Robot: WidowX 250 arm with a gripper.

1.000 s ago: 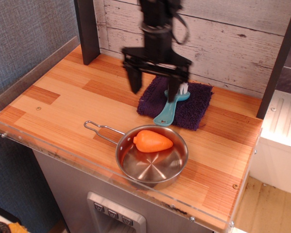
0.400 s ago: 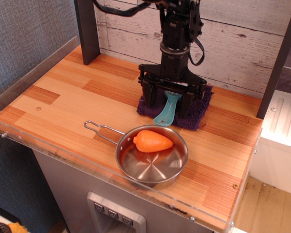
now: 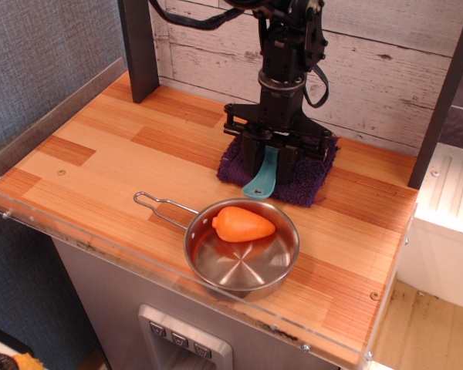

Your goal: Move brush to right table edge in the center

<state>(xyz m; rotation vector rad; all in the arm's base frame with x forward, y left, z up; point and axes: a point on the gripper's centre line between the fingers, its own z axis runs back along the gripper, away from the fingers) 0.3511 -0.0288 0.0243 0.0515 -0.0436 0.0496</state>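
Note:
The teal brush (image 3: pixel 261 183) lies on the dark purple cloth (image 3: pixel 312 179) at the back middle of the wooden table (image 3: pixel 100 154), its handle pointing toward the front. My gripper (image 3: pixel 269 174) stands straight down on the cloth. Its two black fingers (image 3: pixel 251 166) press against either side of the brush, shut on it near the bristle end. The white bristles are hidden behind the fingers. The brush still rests on the cloth.
A steel pan (image 3: pixel 243 266) with an orange carrot toy (image 3: pixel 243 224) sits at the front middle, its wire handle (image 3: pixel 158 203) pointing left. Dark posts stand at the back left (image 3: pixel 139 46) and right (image 3: pixel 444 100). A plank wall (image 3: pixel 370 69) runs behind. Clear acrylic (image 3: pixel 77 239) edges the table.
The gripper came down from above onto the cloth, straddling the brush with wide-open fingers. The fingers then narrowed onto the brush's sides.

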